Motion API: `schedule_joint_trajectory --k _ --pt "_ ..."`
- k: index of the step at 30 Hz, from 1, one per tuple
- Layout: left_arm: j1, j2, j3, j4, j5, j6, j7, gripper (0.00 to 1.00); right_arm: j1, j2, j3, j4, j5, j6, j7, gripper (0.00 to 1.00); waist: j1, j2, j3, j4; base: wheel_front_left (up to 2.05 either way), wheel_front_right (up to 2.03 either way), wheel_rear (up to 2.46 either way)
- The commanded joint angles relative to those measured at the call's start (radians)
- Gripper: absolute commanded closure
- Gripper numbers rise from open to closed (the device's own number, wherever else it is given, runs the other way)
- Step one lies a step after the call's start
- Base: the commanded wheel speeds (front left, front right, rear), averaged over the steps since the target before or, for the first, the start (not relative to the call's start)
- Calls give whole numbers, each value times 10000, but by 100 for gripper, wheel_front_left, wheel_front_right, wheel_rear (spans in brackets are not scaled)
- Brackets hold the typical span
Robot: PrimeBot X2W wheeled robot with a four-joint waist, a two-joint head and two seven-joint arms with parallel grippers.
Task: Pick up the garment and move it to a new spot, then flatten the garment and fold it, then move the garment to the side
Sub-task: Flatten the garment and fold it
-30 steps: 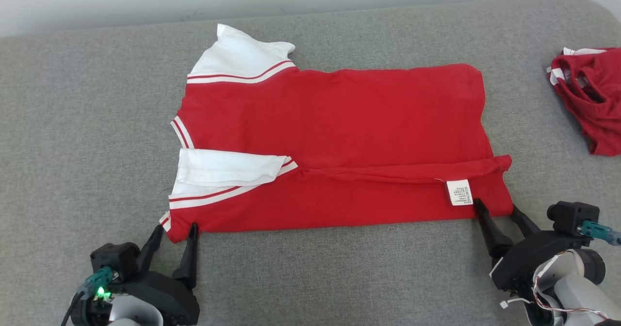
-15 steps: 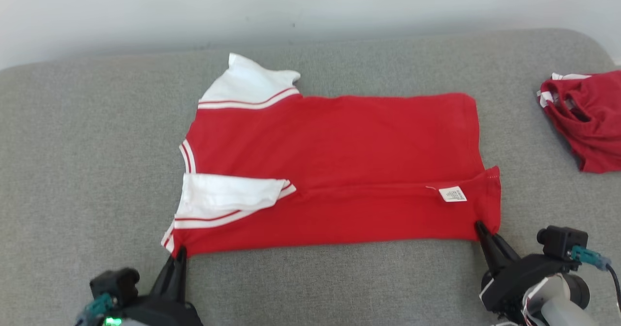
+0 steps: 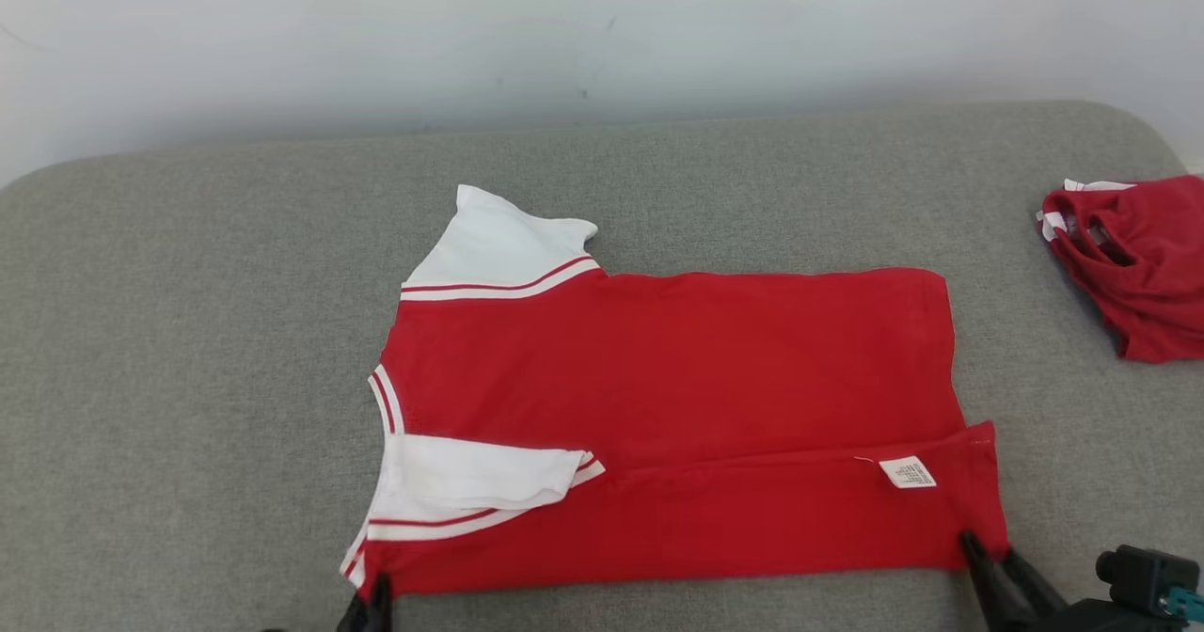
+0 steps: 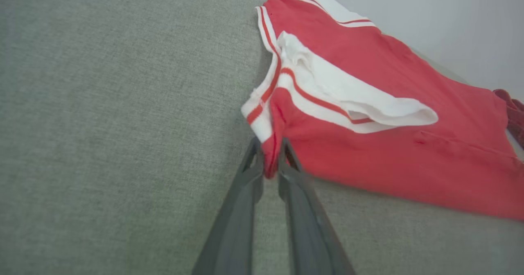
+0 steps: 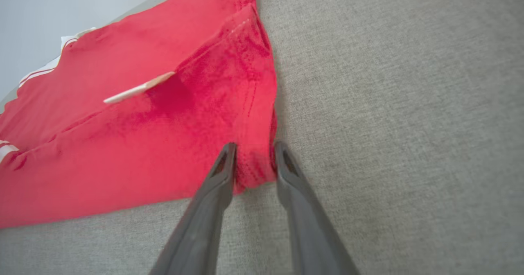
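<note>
Red jersey fabric, white sleeves with red stripes: the garment (image 3: 677, 378) lies flat on the grey cushion (image 3: 188, 350), roughly mid-surface, collar end to the left and hem to the right. Its near long side is folded over onto the body, forming a band along the near edge. A white care label (image 3: 908, 472) sits on that band, near the right end. One white sleeve (image 3: 470, 472) is tucked over the band at the left; the far sleeve (image 3: 499, 246) sticks out past the far edge, uncovered. Left gripper (image 4: 270, 144): jaws pressed together on the near-left corner of the garment, just where the striped collar trim meets the red cloth; a sliver of fabric shows between the fingers in the left wrist view. Right gripper (image 5: 256, 148): jaws pinching the near-right hem corner, with a bunched lump of red cloth filling the narrow gap between the two fingers; the hem rises slightly from the cushion above the grip. Both corners sit close to the cushion surface. A second red garment (image 3: 1129, 265) lies crumpled at the far right of the cushion, well apart from the first. Pale wall (image 3: 564, 30) runs behind the cushion's far edge.
</note>
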Motion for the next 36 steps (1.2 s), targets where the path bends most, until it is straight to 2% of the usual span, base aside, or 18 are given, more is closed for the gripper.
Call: schedule_joint_trajectory --k 1,2,7,12,19,23,28,36 --pt "40 -57 12 -174 118 72 -59 14 148 27 -168 -65 -9 -28 -53 0 1 0 -37 18 0 0 0" --pt "41 -115 33 -241 153 98 -68 0 192 96 -278 -136 -98 -28 -138 0 1 0 -61 23 0 0 0" --pt "-67 -154 371 -767 572 203 -98 0 311 307 -809 -654 -783 -28 -600 0 1 0 -272 -25 0 0 0" --pt "-38 -265 1171 -1496 1330 84 -94 0 497 571 -1572 -1415 -1755 -28 -983 0 1 0 -545 -71 0 0 0" --pt "-126 -296 2074 -2064 2739 -100 -95 0 942 1341 -2602 -3015 -2928 -28 -1050 0 1 0 -788 -83 0 0 0" --pt "-111 -415 2488 -2303 3575 -194 -94 0 1399 1807 -3010 -4243 -3964 -28 -1053 0 1 0 -909 -53 0 0 0" --pt "224 -501 2695 -2495 4071 -399 -95 0 1831 2215 -3342 -5170 -4834 -28 -1055 0 1 0 -959 -42 0 0 0" --pt "760 -725 3087 -2834 4472 -651 -86 0 2447 2614 -3684 -5665 -5408 -29 -1055 0 1 0 -951 47 0 0 0"
